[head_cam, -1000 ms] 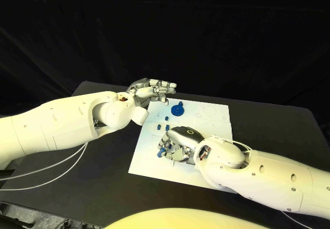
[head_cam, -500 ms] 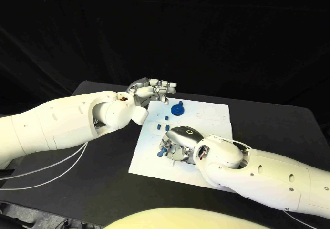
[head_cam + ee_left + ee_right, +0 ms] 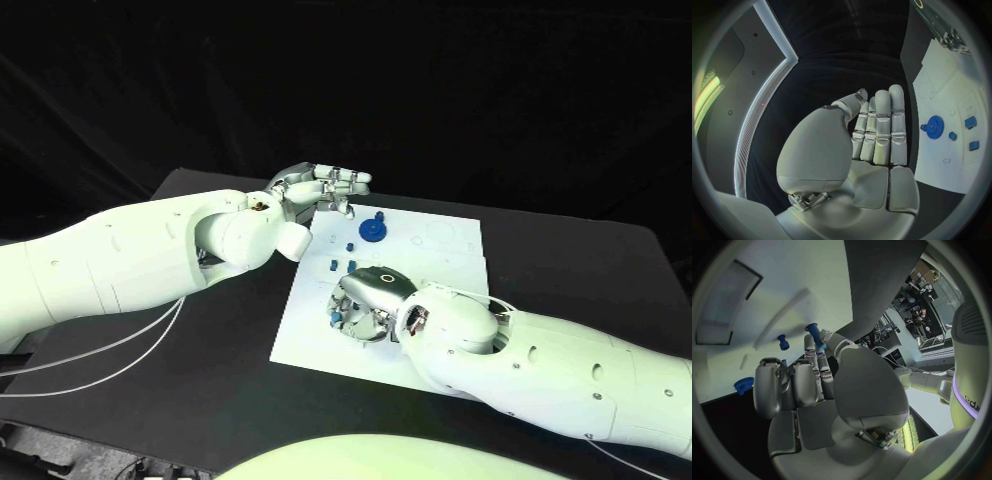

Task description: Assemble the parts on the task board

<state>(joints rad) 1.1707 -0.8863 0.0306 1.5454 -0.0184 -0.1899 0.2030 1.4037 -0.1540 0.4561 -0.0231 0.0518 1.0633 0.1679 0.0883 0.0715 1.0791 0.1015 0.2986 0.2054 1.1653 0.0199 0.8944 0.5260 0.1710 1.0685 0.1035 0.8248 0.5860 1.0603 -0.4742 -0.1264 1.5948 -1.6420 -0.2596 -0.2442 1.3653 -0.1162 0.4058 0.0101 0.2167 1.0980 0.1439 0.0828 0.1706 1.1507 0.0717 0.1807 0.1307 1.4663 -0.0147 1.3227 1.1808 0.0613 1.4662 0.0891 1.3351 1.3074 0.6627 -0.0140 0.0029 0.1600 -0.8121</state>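
White and flat, the task board [image 3: 433, 262] lies in the middle of the black surface [image 3: 173, 360], and both robot hands work at its edges. The right robot hand [image 3: 364, 300] is lowered over the near-left part of the board, palm down, its fingers curled around a small blue peg [image 3: 814, 335]; in the right wrist view the peg is pinched between the thumb and the fingertips [image 3: 809, 342], its flared end standing clear above them, so this hand is grasping the peg. In the head view a bit of blue shows just under the same hand at its left side. Just beyond the fingers of the right robot hand, a second small blue part [image 3: 783, 342] stands on the board, apart from the held peg. Further from that hand, toward the far edge of the board, a blue gear [image 3: 372, 231] sits on the plate, and between the gear and the right robot hand a few small blue pieces [image 3: 340, 266] lie close together. The left robot hand [image 3: 320, 187] is raised at the far-left corner of the board, above the surface and holding nothing; in the left wrist view its fingers [image 3: 879, 127] are straight and held side by side, the thumb folded in front of the palm, released rather than clenched. The gear lies just to the right of this hand's fingertips, not touching them.
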